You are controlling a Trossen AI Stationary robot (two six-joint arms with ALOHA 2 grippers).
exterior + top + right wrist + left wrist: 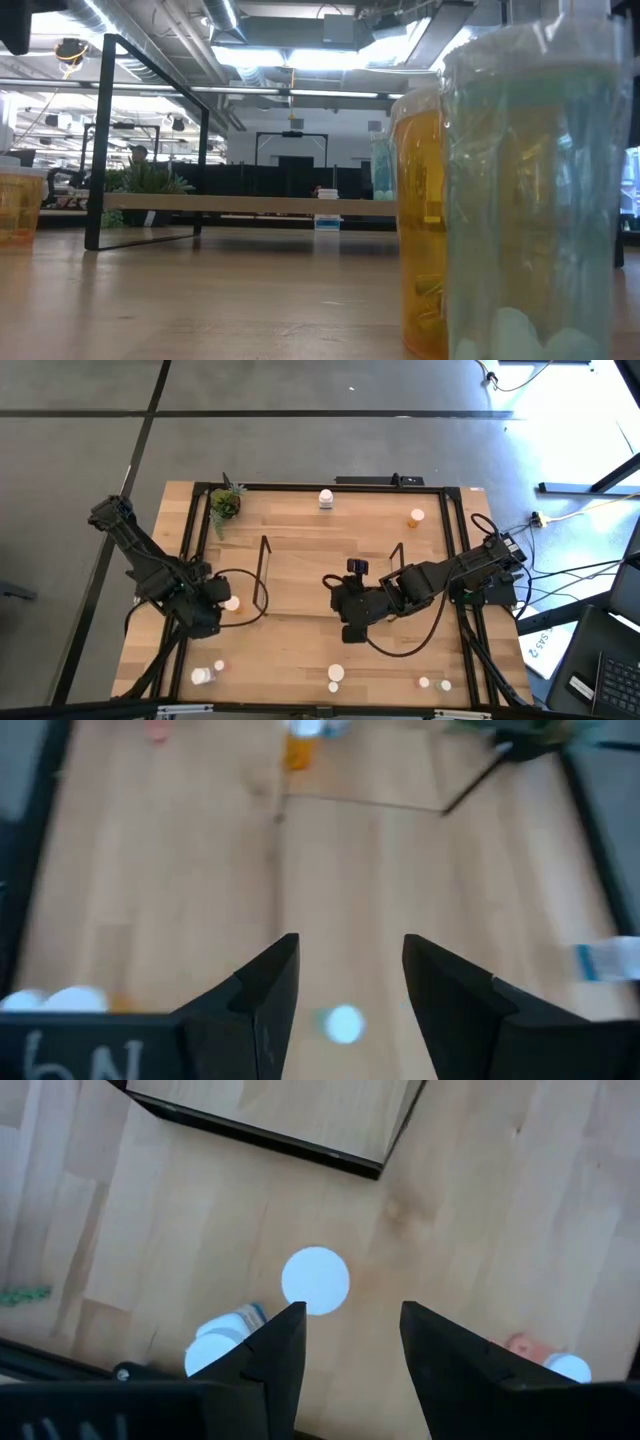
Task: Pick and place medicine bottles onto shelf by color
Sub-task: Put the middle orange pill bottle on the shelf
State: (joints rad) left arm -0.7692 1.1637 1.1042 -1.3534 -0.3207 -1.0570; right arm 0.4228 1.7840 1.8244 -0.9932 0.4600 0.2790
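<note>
Left claw (352,1345) hovering released over white-capped bottle (316,1280) at shelf's (265,575) 9 o'clock, right claw (350,985) released mid-surface (300,680)

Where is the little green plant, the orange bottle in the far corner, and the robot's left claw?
potted plant (224,505): high view, on its leaves.
orange bottle (416,516): high view, on its cap.
left gripper (352,1342): left wrist view, midway between its fingertips.

In the low view a teal bottle (530,190) fills the right side, blurred and cut off, half hiding an orange bottle (425,220). At the left edge another orange bottle (18,205) is cropped.
</note>
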